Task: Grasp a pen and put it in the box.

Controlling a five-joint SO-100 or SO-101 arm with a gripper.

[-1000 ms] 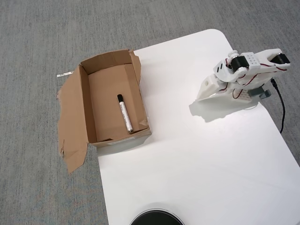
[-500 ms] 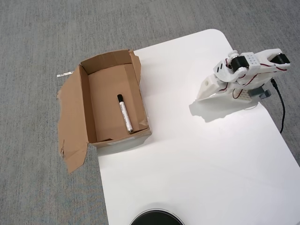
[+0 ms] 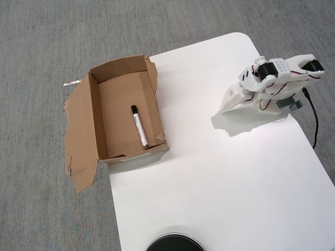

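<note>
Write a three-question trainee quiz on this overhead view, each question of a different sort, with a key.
1. True or false: the pen lies inside the box.
2. Multiple choice: the pen's black cap points toward the picture's A) top B) bottom C) right edge.
3. Fill in: the arm sits folded on the white ____, apart from the box.

Key: 1 true; 2 A; 3 table.
</note>
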